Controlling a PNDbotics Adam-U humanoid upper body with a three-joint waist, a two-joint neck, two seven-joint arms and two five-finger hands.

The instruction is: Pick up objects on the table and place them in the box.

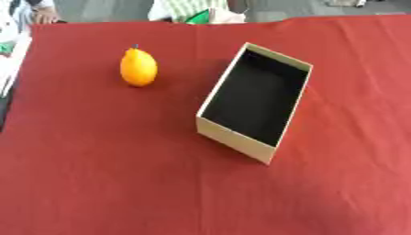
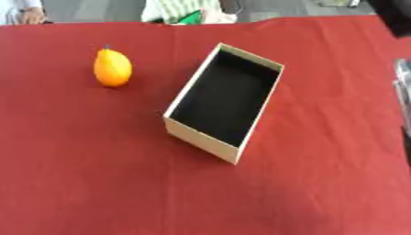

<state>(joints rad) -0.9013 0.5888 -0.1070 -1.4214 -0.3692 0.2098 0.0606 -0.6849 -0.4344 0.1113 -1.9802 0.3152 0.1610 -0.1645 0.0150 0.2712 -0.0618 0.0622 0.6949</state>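
Observation:
An orange-yellow fruit (image 1: 139,67) with a small dark stem stands on the red tablecloth (image 1: 104,174) at the left, towards the far side. To its right lies a cream rectangular box (image 1: 210,127) with a black inside, set askew, open on top and with nothing in it. The fruit and box stand apart. Part of my left arm shows in the left eye view.
My white and grey left arm is raised at the table's left edge. At the right edge of the right eye view a dark shape (image 2: 395,16) and a grey object (image 2: 402,80) stick in. People sit beyond the far edge.

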